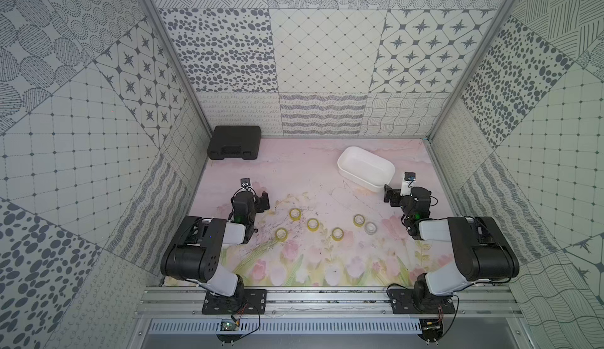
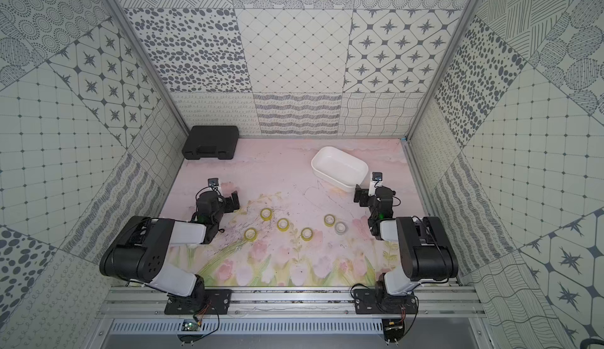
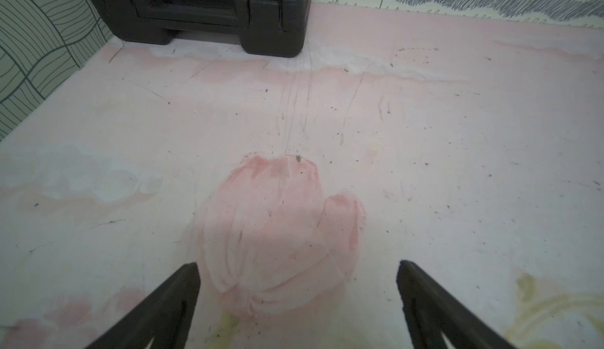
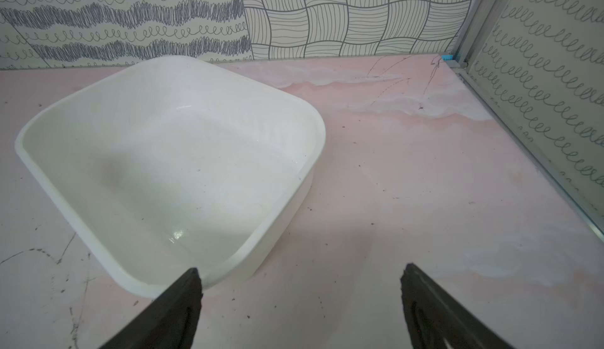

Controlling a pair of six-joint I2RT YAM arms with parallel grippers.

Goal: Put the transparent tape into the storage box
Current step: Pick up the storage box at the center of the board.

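Observation:
Several yellow-tinted rings of transparent tape (image 1: 312, 224) (image 2: 283, 224) lie flat in a loose row on the floral mat, with one colourless ring (image 1: 370, 228) (image 2: 340, 227) at the row's right end. The white storage box (image 1: 359, 180) (image 2: 330, 178) (image 4: 284, 226) stands at the back right with nothing in it. My left gripper (image 1: 258, 197) (image 3: 298, 265) hovers open over bare mat, left of the row. My right gripper (image 1: 394, 195) (image 4: 301, 268) is open just beside the box's near corner. Neither wrist view shows any tape.
A black hard case (image 1: 235, 141) (image 2: 210, 141) (image 3: 196, 4) sits in the back left corner against the patterned walls. Walls enclose the mat on three sides, and an aluminium rail (image 1: 327, 298) carrying both arm bases runs along the front.

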